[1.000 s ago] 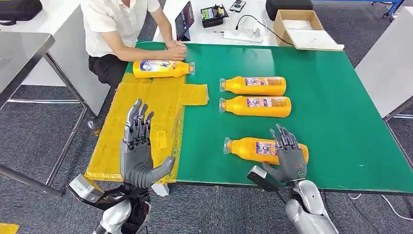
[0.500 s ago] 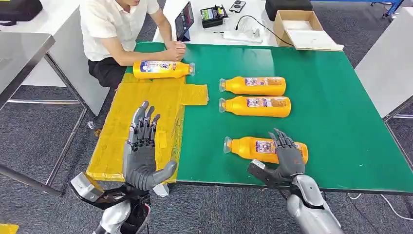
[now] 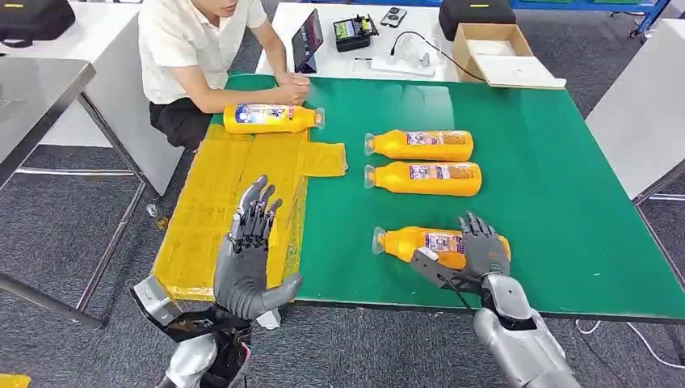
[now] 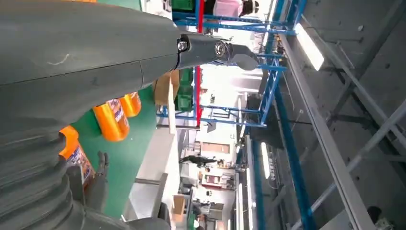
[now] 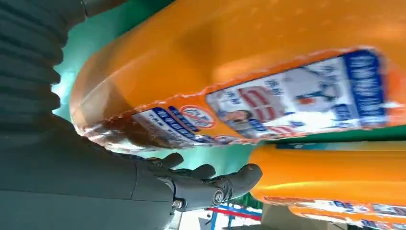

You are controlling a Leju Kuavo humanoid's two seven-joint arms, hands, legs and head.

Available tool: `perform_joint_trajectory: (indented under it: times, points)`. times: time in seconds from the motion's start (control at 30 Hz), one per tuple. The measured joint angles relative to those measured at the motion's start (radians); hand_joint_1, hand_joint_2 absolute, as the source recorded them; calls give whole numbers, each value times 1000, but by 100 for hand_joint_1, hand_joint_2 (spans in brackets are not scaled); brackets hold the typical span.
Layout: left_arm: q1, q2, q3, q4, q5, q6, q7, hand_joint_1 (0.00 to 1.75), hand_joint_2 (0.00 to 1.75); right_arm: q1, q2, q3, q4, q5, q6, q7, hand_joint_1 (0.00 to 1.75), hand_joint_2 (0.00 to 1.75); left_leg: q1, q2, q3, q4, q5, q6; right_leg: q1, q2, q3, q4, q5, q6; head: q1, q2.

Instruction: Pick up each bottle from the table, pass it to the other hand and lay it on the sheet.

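Observation:
The nearest orange bottle (image 3: 416, 242) lies on the green table (image 3: 549, 210), cap to the left. My right hand (image 3: 478, 255) is cupped over its base end; its fingers (image 5: 215, 184) reach past the bottle (image 5: 239, 72) without closing on it. The bottle still rests on the table. Two more orange bottles (image 3: 420, 144) (image 3: 424, 178) lie side by side further back. Another bottle (image 3: 271, 117) lies at the far end of the yellow sheet (image 3: 202, 202). My left hand (image 3: 249, 255) is raised, open and empty, over the sheet's near right corner.
A person in a white shirt (image 3: 198, 48) sits at the table's far left corner, hands (image 3: 292, 83) resting near the sheet's bottle. A tablet (image 3: 307, 36), cables and a cardboard box (image 3: 497, 52) sit on the white table behind. The green table's front edge is just under my hands.
My right hand has slid forward and settled lower over the bottle's base end. My left hand has drifted to the right. The bottles have not moved.

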Motion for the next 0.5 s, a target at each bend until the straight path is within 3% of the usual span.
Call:
perform_joint_trajectory:
  times: [0.27,0.33,0.37,0.5]
  points:
    - [1,-5,6,0,44,-46,21,0,175,0,-26,8,-32,45,36,44,0,175,0,0,0,0,0,0,0,0,1,0,0,0,0,0]
    - [1,-5,8,0,56,-56,28,0,175,-1,-40,9,-43,47,60,44,168,175,0,0,0,0,0,0,0,0,1,0,0,0,0,0]
    - [1,-5,9,0,62,-62,31,0,175,-3,-45,10,-47,47,76,43,175,175,0,0,0,0,0,0,0,0,1,0,0,0,0,0]
    - [1,-5,12,0,74,-72,37,0,175,-11,-72,19,-49,27,137,-3,171,175,0,0,0,0,0,0,0,0,0,0,0,0,0,0]
